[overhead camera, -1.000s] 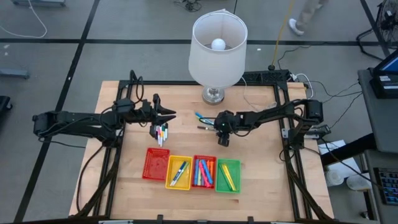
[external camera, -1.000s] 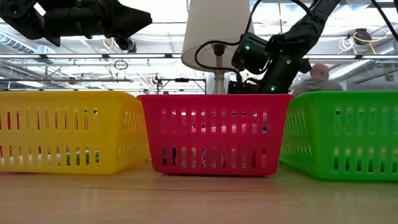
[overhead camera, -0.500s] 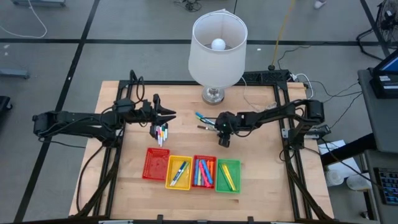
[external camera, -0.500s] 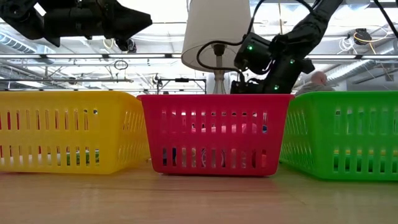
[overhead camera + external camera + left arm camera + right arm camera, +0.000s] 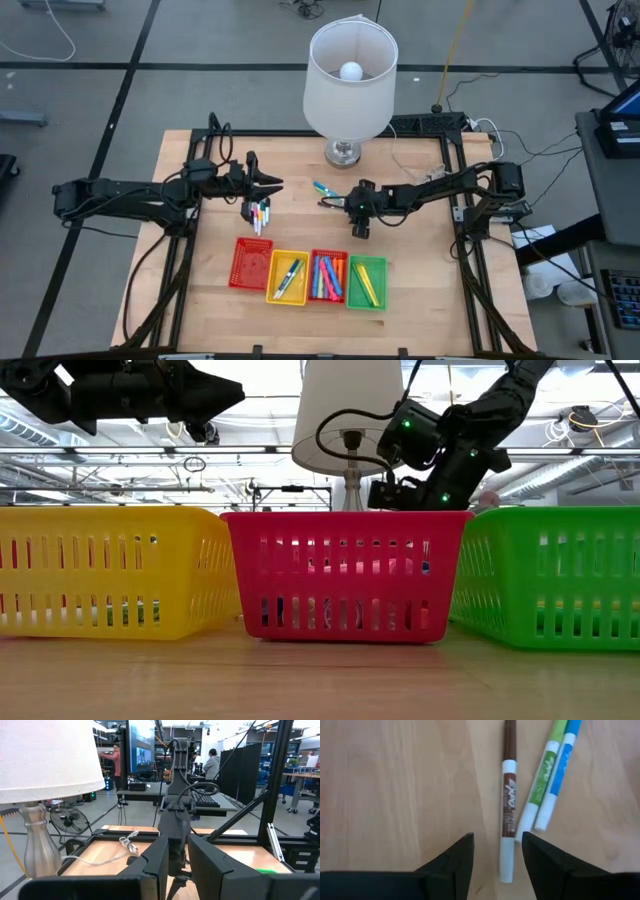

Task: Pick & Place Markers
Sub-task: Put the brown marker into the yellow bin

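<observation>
Bench (image 5: 420, 280): wooden, mid-area markers.
Right tool (image 5: 497, 851): fingers spread, over brown marker (image 5: 508, 795).
Left tool (image 5: 272, 183): seemingly unclenched, empty.

- Left arm reaches in from the left edge, stretched level above the table's left half; left gripper (image 5: 272, 185) points toward the table's centre, held well above the surface.
- Left gripper fingers (image 5: 159, 862) stand a narrow gap apart, nothing between them.
- Right arm comes from the right edge, wrist bent downward near table centre.
- Right gripper (image 5: 496, 851) faces down at the tabletop, fingers (image 5: 458, 855) spread, empty.
</observation>
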{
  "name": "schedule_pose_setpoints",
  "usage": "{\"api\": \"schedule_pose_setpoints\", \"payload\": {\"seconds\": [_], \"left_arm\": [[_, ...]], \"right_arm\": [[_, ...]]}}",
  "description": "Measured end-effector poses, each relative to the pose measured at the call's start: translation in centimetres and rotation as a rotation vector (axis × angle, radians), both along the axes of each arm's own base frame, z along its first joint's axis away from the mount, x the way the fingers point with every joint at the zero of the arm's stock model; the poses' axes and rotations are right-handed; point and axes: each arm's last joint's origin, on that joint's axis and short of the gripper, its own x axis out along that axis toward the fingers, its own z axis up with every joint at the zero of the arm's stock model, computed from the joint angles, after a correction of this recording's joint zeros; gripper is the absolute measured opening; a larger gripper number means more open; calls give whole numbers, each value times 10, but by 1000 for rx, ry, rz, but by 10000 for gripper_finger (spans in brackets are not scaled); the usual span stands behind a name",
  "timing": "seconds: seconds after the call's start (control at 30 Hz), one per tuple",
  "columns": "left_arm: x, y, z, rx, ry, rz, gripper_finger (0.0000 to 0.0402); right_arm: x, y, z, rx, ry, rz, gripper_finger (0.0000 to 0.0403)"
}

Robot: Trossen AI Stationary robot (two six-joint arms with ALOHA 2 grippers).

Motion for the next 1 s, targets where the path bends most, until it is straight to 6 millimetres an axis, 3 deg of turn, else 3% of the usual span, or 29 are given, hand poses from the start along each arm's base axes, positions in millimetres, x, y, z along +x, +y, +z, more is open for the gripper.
{"api": "schedule_pose_setpoints", "payload": {"seconds": [1.0], "left_arm": [[0, 0, 0, -6, 0, -1, 81]], "right_arm": [[-6, 0, -9, 66, -26, 34, 155]]}}
